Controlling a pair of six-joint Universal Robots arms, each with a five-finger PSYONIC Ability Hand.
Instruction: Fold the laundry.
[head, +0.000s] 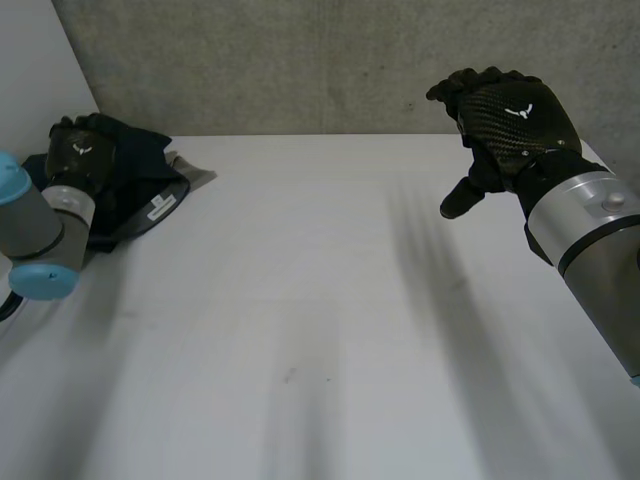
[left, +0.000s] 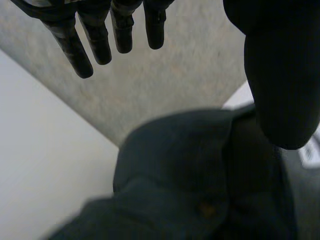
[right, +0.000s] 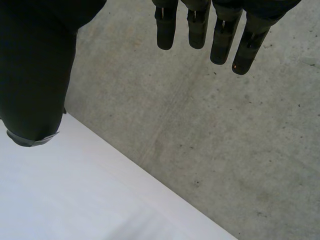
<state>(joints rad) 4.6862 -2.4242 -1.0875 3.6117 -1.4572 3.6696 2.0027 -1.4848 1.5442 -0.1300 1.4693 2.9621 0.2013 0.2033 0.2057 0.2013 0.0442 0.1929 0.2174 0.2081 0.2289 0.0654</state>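
A dark garment (head: 135, 160) sits bunched at the white table (head: 320, 330)'s far left corner under the left hand (head: 78, 150); the right hand (head: 505, 120) hovers well apart.

Soft, even light lies over the white desk (head: 300, 330), the brightest surface in the head view. The grey wall (head: 300, 60) behind it holds a flat mid-tone. The dark cloth (head: 140, 175) at the far left corner reads almost black, and only its white label (head: 162, 207) catches light. The right hand (head: 510, 120) carries a faint sheen. In the right wrist view its fingers (right: 166, 30) are black silhouettes against the well-lit wall. The left wrist view is dimmer, the cloth murky beneath the left hand (left: 280, 75).
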